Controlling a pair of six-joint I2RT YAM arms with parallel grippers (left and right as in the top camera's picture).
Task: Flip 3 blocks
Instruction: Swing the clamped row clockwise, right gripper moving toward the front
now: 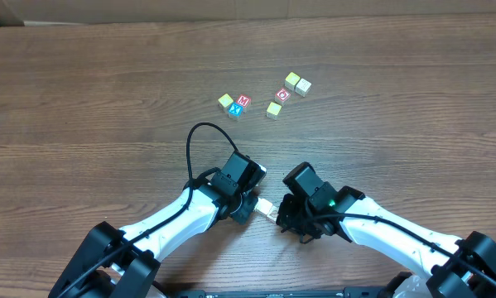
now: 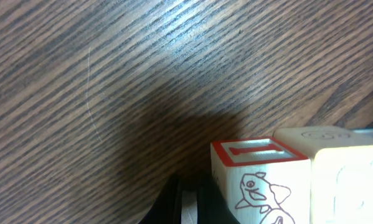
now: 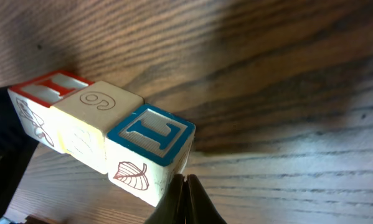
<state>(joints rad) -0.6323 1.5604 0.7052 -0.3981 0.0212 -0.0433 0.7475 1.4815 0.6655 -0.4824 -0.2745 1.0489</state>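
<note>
So the whole thing comes down to how the row of three blocks [image 1: 265, 207] sits between the two tips. The blocks are lined up face to face on the table [image 1: 82, 99]. The red-edged block [image 3: 46, 93] is at one end, the pale block [image 3: 96, 102] is in the middle and the blue-edged block [image 3: 150, 140] is at the other end. The row's long axis runs pretty much straight from one gripper to the other.

The left gripper [image 1: 254, 204] is right at the red end. From its own camera the red-edged block sits just off to the side of its fingers [image 2: 185, 200], with the pale one beyond it. The right gripper [image 3: 186, 186] is right at the blue end, tips down by that block's lower near corner. I can't tell if either one is actually touching wood or is just beside it.

Both grippers have their fingers pressed together with nothing pinched between them. So neither arm is nearer; each is at its own end of the row.

My guess is the next move works along that axis: squeeze the row end to end and roll it over, or nudge from one end. If the tips aren't lined up with the axis, I'd expect the row to buckle at the pale block.

The loose cubes [image 1: 239, 104] are well out ahead of both tips, not in play.
</note>
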